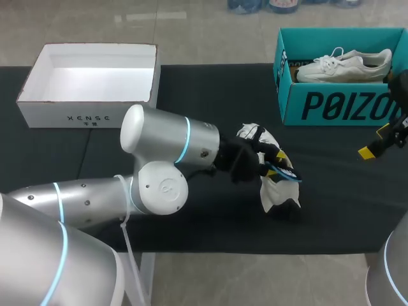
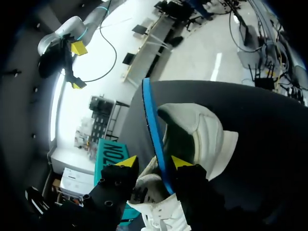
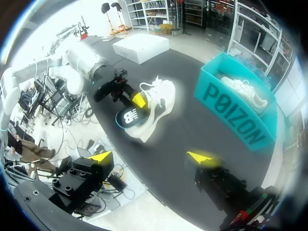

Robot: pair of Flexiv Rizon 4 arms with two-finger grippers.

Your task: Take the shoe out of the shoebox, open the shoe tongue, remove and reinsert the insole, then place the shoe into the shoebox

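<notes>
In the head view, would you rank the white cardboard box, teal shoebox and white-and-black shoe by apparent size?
1-2. White cardboard box and teal shoebox: alike, the shoebox cut off at the edge.
3. White-and-black shoe.

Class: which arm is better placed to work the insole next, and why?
Left. The left gripper is right at the shoe and its blue-edged insole. The right gripper hangs open and empty, apart from them, near the teal box.

Left arm [image 1: 159, 150]: in from the left side, stretched past the middle.
Left gripper [image 2: 154, 162]: down low over the surface [image 1: 191, 236].
Right arm [image 1: 390, 271]: out at the right edge.
Right gripper [image 3: 150, 157]: hovering, fingers [image 3: 99, 157] spread wide.
</notes>
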